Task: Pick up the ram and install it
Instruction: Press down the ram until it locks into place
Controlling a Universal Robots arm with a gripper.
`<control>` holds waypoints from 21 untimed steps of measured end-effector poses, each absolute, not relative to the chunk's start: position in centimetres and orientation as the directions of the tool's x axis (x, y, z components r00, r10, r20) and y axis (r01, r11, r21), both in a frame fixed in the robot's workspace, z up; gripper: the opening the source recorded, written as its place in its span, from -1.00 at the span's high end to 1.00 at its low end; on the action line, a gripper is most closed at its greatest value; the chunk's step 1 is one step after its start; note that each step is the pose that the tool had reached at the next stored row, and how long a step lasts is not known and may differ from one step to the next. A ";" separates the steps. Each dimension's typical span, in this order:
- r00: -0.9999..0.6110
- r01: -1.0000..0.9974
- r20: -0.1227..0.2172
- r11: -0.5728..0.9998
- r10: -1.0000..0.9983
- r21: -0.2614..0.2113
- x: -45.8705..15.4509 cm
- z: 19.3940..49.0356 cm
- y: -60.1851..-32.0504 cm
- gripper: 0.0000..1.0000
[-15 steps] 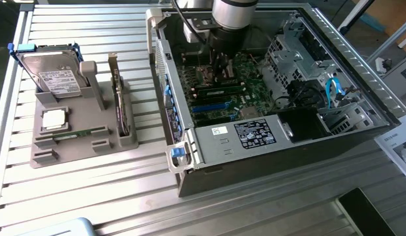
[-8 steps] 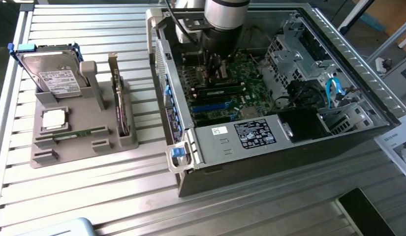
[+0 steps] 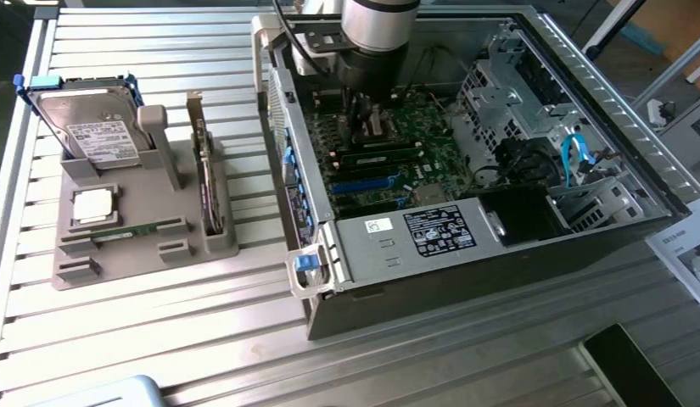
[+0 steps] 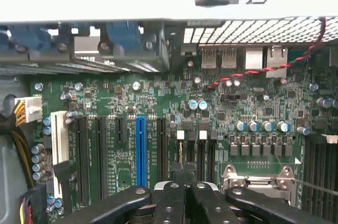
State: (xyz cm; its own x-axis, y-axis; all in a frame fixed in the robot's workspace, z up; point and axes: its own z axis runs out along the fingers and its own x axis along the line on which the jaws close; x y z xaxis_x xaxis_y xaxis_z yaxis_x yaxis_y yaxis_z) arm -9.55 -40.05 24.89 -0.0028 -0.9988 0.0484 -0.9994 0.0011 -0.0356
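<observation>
The ram (image 3: 137, 231) is a thin green stick standing on its long edge in the grey holder (image 3: 123, 259) on the table, at the exterior view's left. My gripper (image 3: 372, 119) is far from it, hanging inside the open computer case (image 3: 621, 110) over the green motherboard (image 3: 434, 153). In the wrist view my gripper (image 4: 184, 184) has its black fingers pressed together, and I see nothing held between them. They hover over the motherboard (image 4: 158, 108), between the blue slot (image 4: 140, 150) and the metal processor socket (image 4: 259, 182). Black memory slots (image 4: 319, 163) lie beyond the socket.
A silver hard drive (image 3: 95, 127) stands upright in the holder, with an expansion card (image 3: 203, 170) on edge beside it. The case's walls, a drive cage (image 3: 508, 93) and blue cables (image 3: 570, 157) surround the board. The table is ribbed metal (image 3: 157, 322).
</observation>
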 end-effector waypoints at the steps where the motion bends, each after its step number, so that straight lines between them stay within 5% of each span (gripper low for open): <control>1: -0.003 -0.999 0.048 0.001 -0.999 -0.036 -9.7 24.9 -40.1 0.79; 21: -0.003 -0.999 0.049 0.001 -0.999 -0.036 -10.0 23.9 -40.1 0.79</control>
